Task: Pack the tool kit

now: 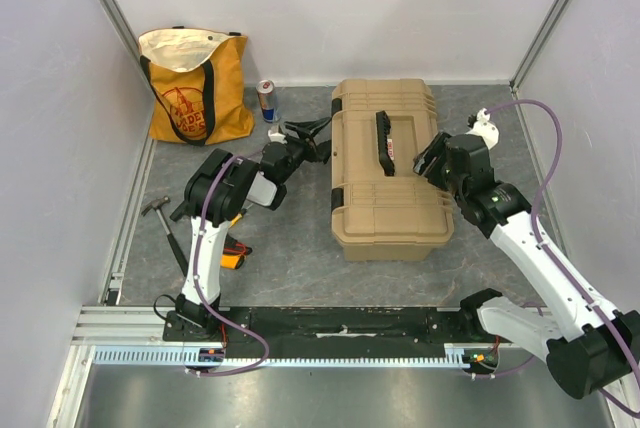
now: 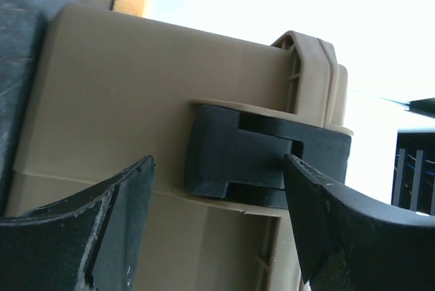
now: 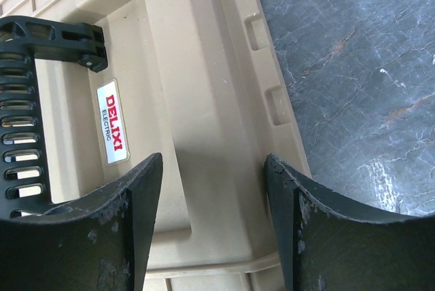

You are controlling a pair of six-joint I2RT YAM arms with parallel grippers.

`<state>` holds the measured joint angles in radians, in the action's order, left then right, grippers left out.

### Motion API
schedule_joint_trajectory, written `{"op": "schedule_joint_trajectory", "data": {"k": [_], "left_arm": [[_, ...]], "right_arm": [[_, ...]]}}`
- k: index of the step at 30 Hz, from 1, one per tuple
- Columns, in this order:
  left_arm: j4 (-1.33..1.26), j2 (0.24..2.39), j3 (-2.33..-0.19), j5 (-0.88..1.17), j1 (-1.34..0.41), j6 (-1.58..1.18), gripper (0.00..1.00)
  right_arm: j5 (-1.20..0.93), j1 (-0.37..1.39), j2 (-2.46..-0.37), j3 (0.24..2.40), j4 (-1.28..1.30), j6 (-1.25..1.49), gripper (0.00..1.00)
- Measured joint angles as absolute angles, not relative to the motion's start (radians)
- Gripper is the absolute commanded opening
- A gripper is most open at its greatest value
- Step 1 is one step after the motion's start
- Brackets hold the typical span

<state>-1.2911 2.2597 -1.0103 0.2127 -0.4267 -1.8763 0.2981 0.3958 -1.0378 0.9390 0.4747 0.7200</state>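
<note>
Grey tabletop (image 1: 300,258) bears a closed tan toolbox (image 1: 395,203), latch (image 2: 231,158) seemingly fastened.

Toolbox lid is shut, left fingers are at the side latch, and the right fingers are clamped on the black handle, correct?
No. The right wrist view shows the right fingers open over the lid, the black handle off to one side, not between them. The toolbox is shut and the left fingers are at the latch.

Table (image 1: 300,258) with toolbox (image 1: 390,210), tote (image 1: 195,88), can (image 1: 267,101)
</note>
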Motion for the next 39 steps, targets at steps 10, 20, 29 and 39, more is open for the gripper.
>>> {"op": "schedule_joint_trajectory", "data": {"k": [10,20,29,39], "left_arm": [[-1.256,2.262,-1.076,0.25,-0.418,-1.876,0.66],[-1.235,2.264,-1.099,0.265,-0.414,-1.876,0.35],[-1.235,2.264,-1.099,0.268,-0.412,-1.868,0.04],[-1.235,2.263,-1.098,0.271,-0.409,-1.847,0.02]], "right_arm": [[0.278,0.404,-1.081,0.949,0.415,0.62,0.83],[0.287,0.404,-1.133,0.951,0.353,0.521,0.78],[0.297,0.404,-1.141,0.936,0.316,0.483,0.75],[0.304,0.404,-1.141,0.928,0.299,0.477,0.73]]}}
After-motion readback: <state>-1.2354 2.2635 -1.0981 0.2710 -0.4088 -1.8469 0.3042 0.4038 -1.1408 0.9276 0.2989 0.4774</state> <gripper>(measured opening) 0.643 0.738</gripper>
